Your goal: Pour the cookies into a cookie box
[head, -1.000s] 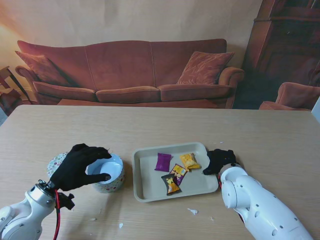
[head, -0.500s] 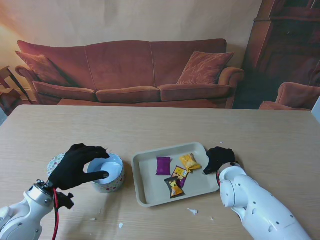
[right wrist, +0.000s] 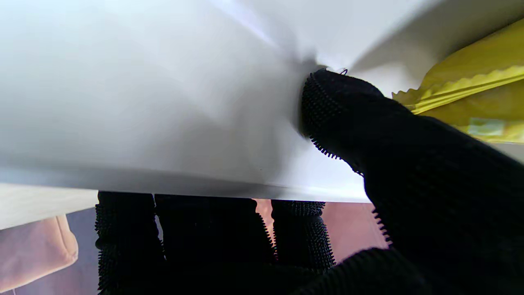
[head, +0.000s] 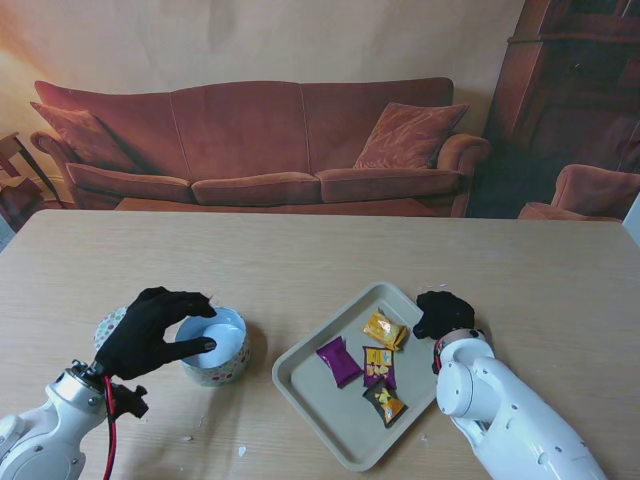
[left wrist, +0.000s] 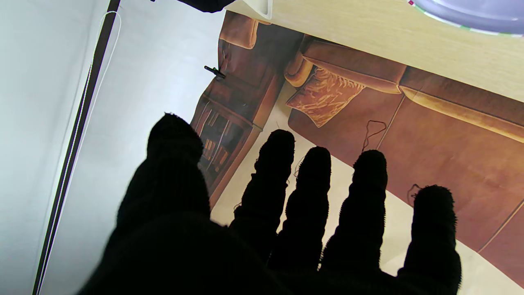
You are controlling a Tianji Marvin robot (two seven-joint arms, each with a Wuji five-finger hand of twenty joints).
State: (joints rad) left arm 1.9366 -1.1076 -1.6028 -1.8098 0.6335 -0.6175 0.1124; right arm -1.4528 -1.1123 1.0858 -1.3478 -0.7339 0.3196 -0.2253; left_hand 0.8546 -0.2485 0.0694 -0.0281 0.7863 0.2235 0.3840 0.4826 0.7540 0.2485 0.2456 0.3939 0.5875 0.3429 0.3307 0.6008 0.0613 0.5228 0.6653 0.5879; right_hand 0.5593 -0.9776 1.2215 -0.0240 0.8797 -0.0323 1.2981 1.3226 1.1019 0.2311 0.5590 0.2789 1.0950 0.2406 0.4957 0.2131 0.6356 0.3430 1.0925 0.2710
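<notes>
The cookie box (head: 222,350), a round flower-patterned tin with a pale blue inside, stands on the table at my left. My left hand (head: 155,330) arches over its left rim with fingers spread and nothing held; the left wrist view shows the fingers (left wrist: 319,196) apart and the box rim (left wrist: 470,12). The beige tray (head: 330,410) carries several wrapped cookie packets: purple (head: 338,360), yellow (head: 385,330) and two dark ones (head: 385,402). My right hand (head: 443,313) is shut on the tray's right edge. There the thumb (right wrist: 348,110) presses the tray's inside (right wrist: 163,102) and the other fingers (right wrist: 184,233) sit underneath.
A patterned round piece (head: 108,325), perhaps the lid, lies left of the box, partly behind my left hand. Small white scraps (head: 240,450) dot the wooden table (head: 320,250) near me. A sofa (head: 260,150) stands beyond the far edge.
The tray has swung round in my right hand so one corner points toward me, and the packets have slid with it. My left hand and the box have stayed put.
</notes>
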